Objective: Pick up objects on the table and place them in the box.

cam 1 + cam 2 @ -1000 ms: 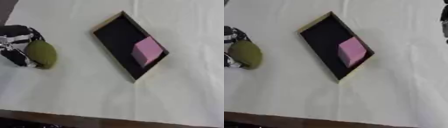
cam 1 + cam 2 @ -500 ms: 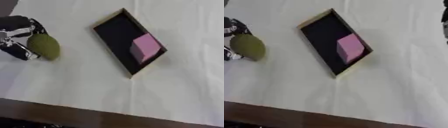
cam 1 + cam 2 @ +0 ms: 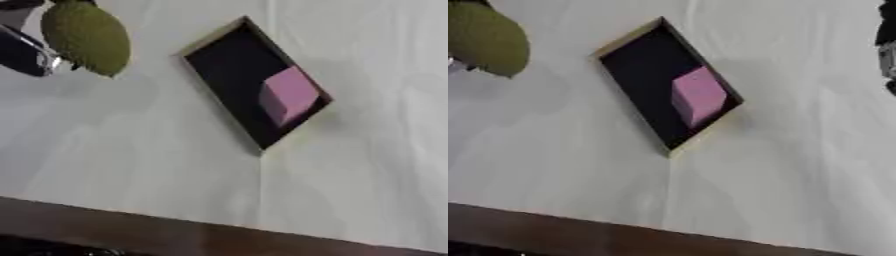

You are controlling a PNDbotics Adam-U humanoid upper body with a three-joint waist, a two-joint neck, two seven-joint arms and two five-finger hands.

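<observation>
Left hand (image 3: 22,47), black with silver parts, at the 10 o'clock corner, its fingers curled round an olive-green oval object (image 3: 85,36) held clear above the white cloth-covered table (image 3: 131,165). Shallow rectangular box (image 3: 219,65) with black floor and tan rim lies askew near centre; a pink block (image 3: 289,95) rests in its 4 o'clock end. Right hand (image 3: 886,45): a dark sliver at the 2 o'clock edge, finger state cannot be told.

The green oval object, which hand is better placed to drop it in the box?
The left hand. It already carries the green oval object at the upper left, beside the box that holds a pink block. Of the right hand only a sliver shows at the right edge.
</observation>
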